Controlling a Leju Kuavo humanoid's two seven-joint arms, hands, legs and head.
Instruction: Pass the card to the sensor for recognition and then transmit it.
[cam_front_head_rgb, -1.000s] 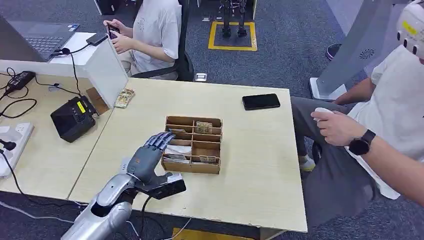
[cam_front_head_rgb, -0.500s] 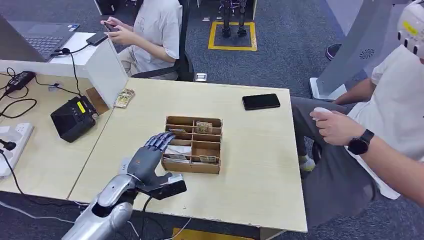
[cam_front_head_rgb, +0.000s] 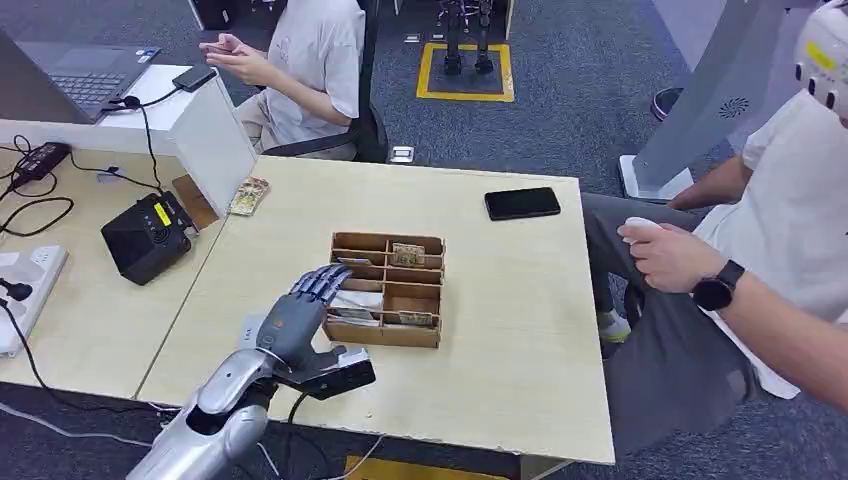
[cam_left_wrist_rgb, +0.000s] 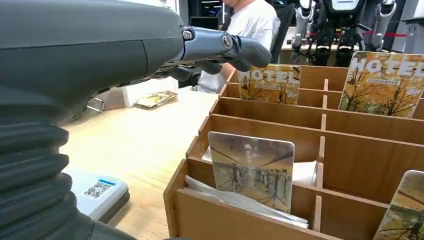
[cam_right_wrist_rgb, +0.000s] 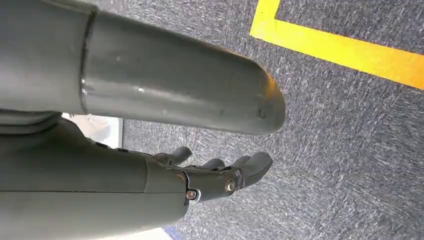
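The left hand (cam_front_head_rgb: 297, 322) hovers at the left edge of the wooden card box (cam_front_head_rgb: 428, 340) on the worktop (cam_front_head_rgb: 500, 330), fingers (cam_left_wrist_rgb: 235, 47) spread, holding nothing. A hotel card (cam_left_wrist_rgb: 251, 169) stands in the near-left compartment. The right hand (cam_right_wrist_rgb: 220, 180) hangs over carpet, fingers apart.

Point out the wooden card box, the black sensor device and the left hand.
wooden card box (cam_front_head_rgb: 432, 292), head view, on its right outer wall.
black sensor device (cam_front_head_rgb: 145, 243), head view, on its top face.
left hand (cam_front_head_rgb: 297, 313), head view, on the back of the hand.
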